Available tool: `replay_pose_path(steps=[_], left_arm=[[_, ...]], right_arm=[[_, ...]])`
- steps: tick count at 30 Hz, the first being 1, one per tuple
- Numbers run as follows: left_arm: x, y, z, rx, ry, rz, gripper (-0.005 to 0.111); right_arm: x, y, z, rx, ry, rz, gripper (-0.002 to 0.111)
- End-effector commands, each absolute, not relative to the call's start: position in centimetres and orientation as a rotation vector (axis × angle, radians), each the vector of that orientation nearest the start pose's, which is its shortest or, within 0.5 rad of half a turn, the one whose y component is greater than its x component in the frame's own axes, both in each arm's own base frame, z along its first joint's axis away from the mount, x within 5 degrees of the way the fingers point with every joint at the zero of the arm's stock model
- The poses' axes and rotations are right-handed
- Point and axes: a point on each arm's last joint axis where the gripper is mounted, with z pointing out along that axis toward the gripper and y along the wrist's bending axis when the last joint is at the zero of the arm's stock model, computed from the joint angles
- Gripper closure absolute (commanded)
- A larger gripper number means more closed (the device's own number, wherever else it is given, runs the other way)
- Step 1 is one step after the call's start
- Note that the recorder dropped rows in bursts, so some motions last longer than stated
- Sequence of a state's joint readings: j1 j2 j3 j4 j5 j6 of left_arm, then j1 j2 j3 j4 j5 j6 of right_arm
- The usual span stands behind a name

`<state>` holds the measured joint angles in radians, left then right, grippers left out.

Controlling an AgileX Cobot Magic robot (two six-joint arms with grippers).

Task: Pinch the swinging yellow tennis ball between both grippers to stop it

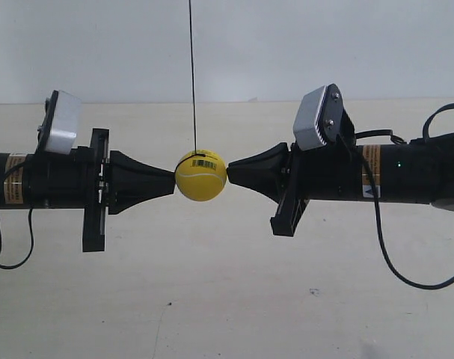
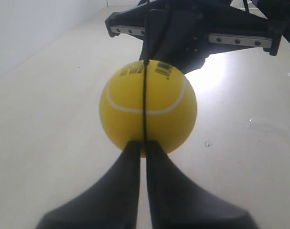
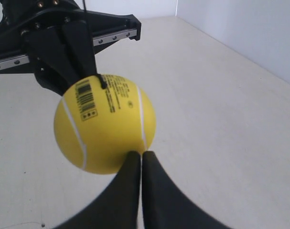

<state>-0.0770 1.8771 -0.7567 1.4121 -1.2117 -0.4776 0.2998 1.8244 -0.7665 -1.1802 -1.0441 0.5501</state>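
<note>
Left pincer [image 2: 145, 144] and right pincer [image 3: 141, 155], both fingers together, are pressing yellow tennis ball [image 1: 200, 177] from opposite sides.

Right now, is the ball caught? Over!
Left gripper shut, right gripper shut, tips against yellow tennis ball. Ball pinched between them, hanging on string. Nothing blocking.

Exterior view: side-on, level with the yellow tennis ball [image 1: 200, 176], facing the wall [image 1: 324, 45], fairly near.
Left wrist view: close, looking along the left gripper [image 2: 144, 143] at the ball.
Right wrist view: close, along the right gripper [image 3: 141, 153], facing the opposite way.
Shared: the ball.
</note>
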Motion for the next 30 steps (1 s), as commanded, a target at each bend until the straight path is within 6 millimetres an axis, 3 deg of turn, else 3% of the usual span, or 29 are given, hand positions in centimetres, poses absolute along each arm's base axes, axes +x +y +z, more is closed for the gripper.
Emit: replay_pose_path(steps=[1,7,14,30], left_arm=[[29.2,-10.8,15.8,1.204,1.432,-0.884,0.102],[29.3,-10.4,15.8,1.195,1.445,-0.879,0.102],[29.7,-8.1,15.9,1.137,1.502,-0.857,0.102],[29.6,-8.0,16.1,1.154,1.498,-0.855,0.102]], right_arm=[[28.2,16.5,17.4,-1.139,1.486,0.888,0.108],[28.7,16.2,17.1,-1.132,1.521,0.822,0.108],[29.7,13.7,17.3,-1.055,1.542,0.821,0.108],[29.5,13.0,17.7,-1.047,1.499,0.897,0.108]])
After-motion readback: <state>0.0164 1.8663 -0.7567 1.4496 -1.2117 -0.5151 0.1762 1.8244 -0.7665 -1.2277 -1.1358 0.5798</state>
